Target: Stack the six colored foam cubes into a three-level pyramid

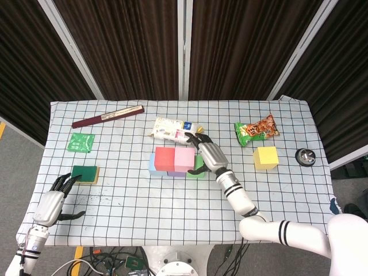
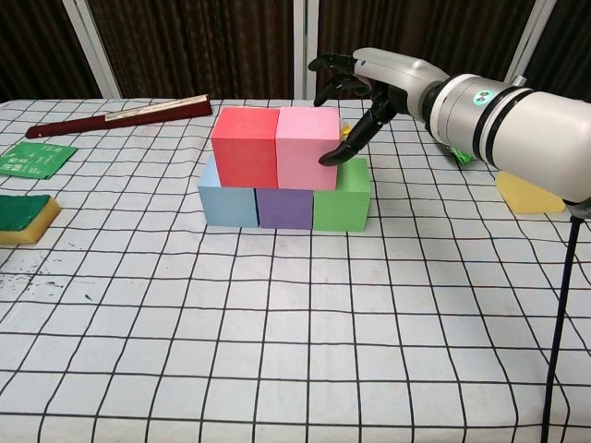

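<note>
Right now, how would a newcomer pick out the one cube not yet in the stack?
Find the checked tablecloth, then its right side below the snack bag. The yellow cube sits there alone, apart from the stacked cubes; it is the only yellow one.

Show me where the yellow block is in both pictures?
Head view: the yellow cube sits alone on the right of the table, below the snack bag.
Chest view: it peeks out at the right edge, behind the robot's right arm.
Shared landmark: the green cube.

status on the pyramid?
Right hand open beside pink cube; left hand idle. Two levels up. Yellow cube still loose, path unobstructed.
</note>
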You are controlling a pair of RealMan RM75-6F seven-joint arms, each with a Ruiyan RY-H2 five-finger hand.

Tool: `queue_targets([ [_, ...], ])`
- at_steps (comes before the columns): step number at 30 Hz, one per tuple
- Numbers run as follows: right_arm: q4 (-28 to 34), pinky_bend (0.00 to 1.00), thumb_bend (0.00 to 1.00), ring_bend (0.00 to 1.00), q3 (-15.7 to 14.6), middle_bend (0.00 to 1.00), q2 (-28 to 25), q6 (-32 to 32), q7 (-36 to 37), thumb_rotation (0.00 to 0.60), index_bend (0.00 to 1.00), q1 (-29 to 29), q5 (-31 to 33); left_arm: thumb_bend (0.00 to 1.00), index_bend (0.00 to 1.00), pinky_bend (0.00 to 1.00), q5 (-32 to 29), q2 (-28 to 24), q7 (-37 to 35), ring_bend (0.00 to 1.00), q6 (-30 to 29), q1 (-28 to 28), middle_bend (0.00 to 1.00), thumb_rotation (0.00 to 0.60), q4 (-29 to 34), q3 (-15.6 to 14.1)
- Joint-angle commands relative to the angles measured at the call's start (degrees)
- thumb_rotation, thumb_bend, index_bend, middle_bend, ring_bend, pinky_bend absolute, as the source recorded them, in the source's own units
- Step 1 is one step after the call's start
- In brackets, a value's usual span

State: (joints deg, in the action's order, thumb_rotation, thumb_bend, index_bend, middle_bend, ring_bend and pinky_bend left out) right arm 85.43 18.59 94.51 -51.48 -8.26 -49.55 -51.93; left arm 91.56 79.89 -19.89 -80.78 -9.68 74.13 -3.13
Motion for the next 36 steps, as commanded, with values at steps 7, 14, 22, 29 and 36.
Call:
queue_targets([
  [7, 8.5, 0.0, 0.0, 0.0, -0.8, 0.1, -8.7, -0.8, -0.4, 0.6, 0.0, 2.5, -2.7, 0.0, 0.1, 0.07, 0.0, 0.0, 0.2, 0.02, 0.0, -0.1, 0.14, 0.6, 0.1, 0.1],
  [14, 16.3, 0.0, 0.0, 0.0, -0.9, 0.06, -20.5, -4.3, 1.8, 0.6, 0.0, 7.9, -4.9, 0.0, 0.1, 0.07, 0.3, 0.1, 1.4, 0.02, 0.4, -0.5, 0.14, 0.6, 1.1, 0.1],
  [22, 10.1, 0.0, 0.0, 0.0, -5.8, 0.08, -27.9, -3.0, 3.6, 0.6, 0.0, 13.0, -7.0, 0.0, 0.1, 0.07, 0.4, 0.5, 3.8, 0.02, 1.2, -1.2, 0.14, 0.6, 2.4, 0.2],
  [29, 0.5, 0.0, 0.0, 0.0, -9.5, 0.14, -28.6, 3.1, 7.1, 0.6, 0.0, 14.3, -8.5, 0.0, 0.1, 0.07, 0.1, 0.7, 5.2, 0.02, 2.0, -1.5, 0.14, 0.6, 3.0, 0.2],
  [36, -9.2, 0.0, 0.0, 0.0, -12.1, 0.14, -25.7, 7.1, 12.0, 0.6, 0.0, 14.4, -14.7, 0.0, 0.1, 0.07, -0.2, 0.2, 6.3, 0.02, 2.8, -1.7, 0.14, 0.6, 4.1, 0.0],
])
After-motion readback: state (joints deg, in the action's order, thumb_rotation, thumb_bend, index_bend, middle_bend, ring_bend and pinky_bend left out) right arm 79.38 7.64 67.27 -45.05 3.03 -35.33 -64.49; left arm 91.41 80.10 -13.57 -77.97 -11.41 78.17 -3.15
